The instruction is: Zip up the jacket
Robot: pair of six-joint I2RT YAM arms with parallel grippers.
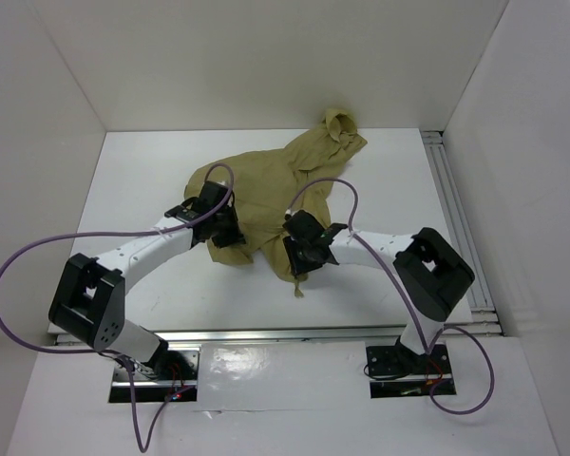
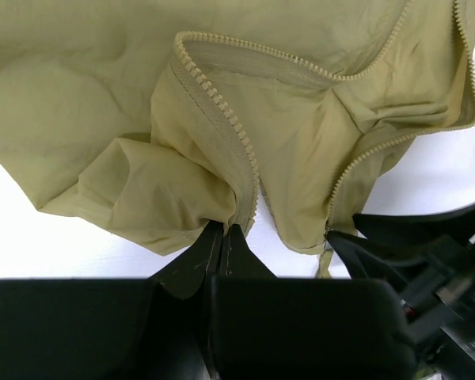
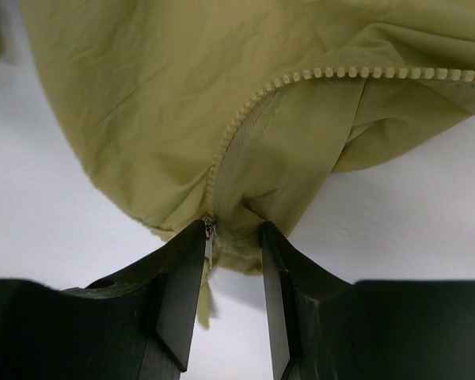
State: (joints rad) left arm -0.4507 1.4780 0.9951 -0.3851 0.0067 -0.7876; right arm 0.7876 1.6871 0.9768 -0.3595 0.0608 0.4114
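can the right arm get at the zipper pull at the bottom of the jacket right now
Probably yes. The right gripper already straddles the jacket hem, the zipper pull against its left finger, nothing between.

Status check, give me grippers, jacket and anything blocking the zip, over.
Left gripper shut on jacket hem by one zipper track. Right gripper part open around the other track's bottom end. Zipper fully unzipped. Nothing in the way.

The jacket (image 2: 103,103) is thin matt cloth, soft and wrinkled, with a zipper (image 3: 245,134) of small plastic-looking teeth in the same pale colour. My fingers (image 3: 182,293) are black hard plastic, smooth with a slight shine. The table (image 3: 47,206) is white, smooth and matt.
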